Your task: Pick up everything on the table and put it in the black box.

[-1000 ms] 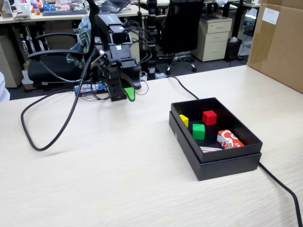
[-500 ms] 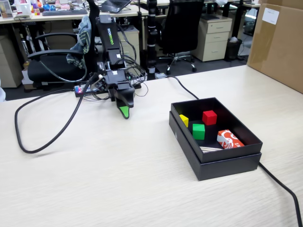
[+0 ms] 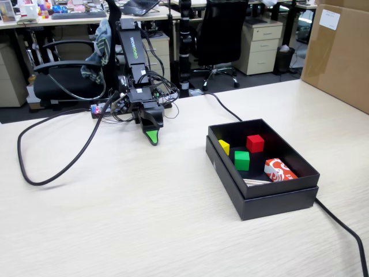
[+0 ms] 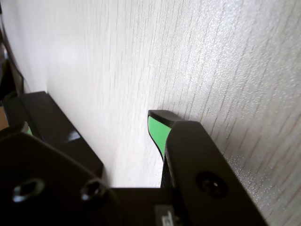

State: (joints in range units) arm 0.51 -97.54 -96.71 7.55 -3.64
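Observation:
The green cube (image 3: pixel 241 160) lies inside the black box (image 3: pixel 277 203), near the middle of its floor. The box stands on the right part of the pale wood-grain table (image 3: pixel 144 219). My gripper (image 3: pixel 151 137) hangs tip-down just above the table at the back, well left of the box and apart from it. In the wrist view the gripper (image 4: pixel 91 129) is open: the green-padded finger (image 4: pixel 157 129) stands on the right and bare table (image 4: pixel 211 56) shows in the gap beside it. Nothing is between the jaws.
A red cube (image 3: pixel 255 142), a yellow cube (image 3: pixel 224 146) and a red-and-white packet (image 3: pixel 279 170) share the box. A thick black cable (image 3: pixel 57 161) loops over the table's left side, another cable (image 3: pixel 346 231) runs off the front right. A large brown carton (image 3: pixel 340 52) stands at the back right.
The arm has folded down from a raised pose, bringing the gripper low to the table near its base. Over the last half second it barely moved. The box's contents are unchanged.

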